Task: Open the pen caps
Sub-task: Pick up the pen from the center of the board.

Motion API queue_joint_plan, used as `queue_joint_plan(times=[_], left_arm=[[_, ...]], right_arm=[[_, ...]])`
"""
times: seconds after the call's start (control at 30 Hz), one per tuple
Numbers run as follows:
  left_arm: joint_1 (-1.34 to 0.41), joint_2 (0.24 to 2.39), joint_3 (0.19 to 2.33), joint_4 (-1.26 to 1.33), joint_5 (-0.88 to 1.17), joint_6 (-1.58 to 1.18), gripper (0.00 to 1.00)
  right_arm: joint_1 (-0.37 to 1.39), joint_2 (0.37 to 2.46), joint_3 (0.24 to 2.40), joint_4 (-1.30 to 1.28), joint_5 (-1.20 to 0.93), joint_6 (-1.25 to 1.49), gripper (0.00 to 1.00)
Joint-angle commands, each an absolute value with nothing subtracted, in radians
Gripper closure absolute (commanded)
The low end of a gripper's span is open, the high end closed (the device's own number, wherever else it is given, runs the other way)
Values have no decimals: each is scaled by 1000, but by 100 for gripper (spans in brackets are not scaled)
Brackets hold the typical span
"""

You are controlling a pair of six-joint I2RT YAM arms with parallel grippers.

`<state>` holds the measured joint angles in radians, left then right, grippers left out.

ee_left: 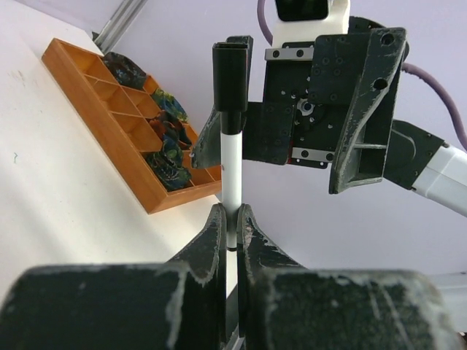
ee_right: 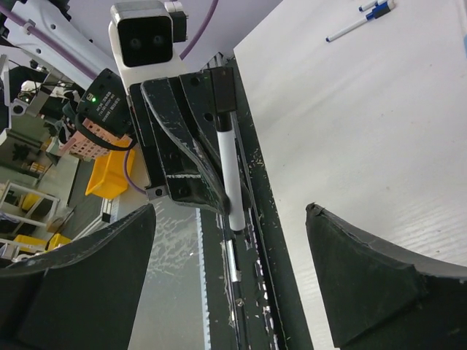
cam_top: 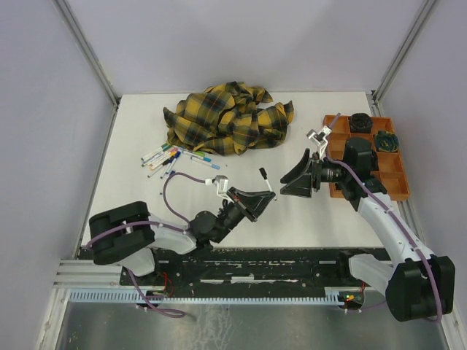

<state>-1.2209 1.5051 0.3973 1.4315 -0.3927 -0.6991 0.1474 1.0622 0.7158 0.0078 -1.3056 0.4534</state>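
The flat white table [cam_top: 314, 219] lies under both sets of fingers and spreads out well beyond them. The crumpled yellow-and-black plaid cloth [cam_top: 230, 117] lies far past the left fingers, against the back of the surface. The orange plastic compartment tray [ee_left: 102, 142] sits behind the right fingers, close by the right wrist, with dark patterned round objects [cam_top: 387, 141] in some of its cells (what they are cannot be told). The left gripper [ee_left: 230, 219] is raised off the table, its black fingers [ee_left: 211, 240] pinched almost together on the lower part of a thin white marker pen [ee_left: 231, 168], which sticks out sideways from the fingertips. The right gripper [cam_top: 288, 181] faces it from just beside. Its two broad black fingers [ee_right: 365, 277] are spread wide and hold nothing. In the right wrist view the held pen lies in the gap between them, touching neither. A loose cluster of thin white pens with coloured ends [cam_top: 171, 157] lies flat on the table well apart from the left fingers, by the left end of the cloth, with one more pen [cam_top: 206, 164] a little nearer. Smallest of all, the stubby black plastic cap [ee_left: 232, 80] sits on the far end of the held pen, well clear of the left fingertips and directly in front of the right gripper's body.
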Motion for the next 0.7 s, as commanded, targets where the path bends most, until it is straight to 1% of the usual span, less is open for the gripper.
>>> queue_joint_plan(times=[0.0,0.07,0.33,0.4,0.57,0.67], left_arm=[[-1233,1577,453,1574,-414,-735,97],[-1237,1601,472,1574,-403,-748,97],[-1264,1678,514,1601,-407,-782,97],[-1267,1699,525,1611,-404,-789,97],[-1272,1730,529,1650,-401,-807,97],[-1273,1733,523,1662,-405,-812,97]], right_arm=[[157,1061,721,59,-1321,454,11],[163,1061,721,57,-1312,454,13],[186,1062,717,57,-1298,447,32],[196,1062,716,57,-1299,442,38],[211,1061,720,33,-1299,406,58],[218,1060,727,3,-1298,374,66]])
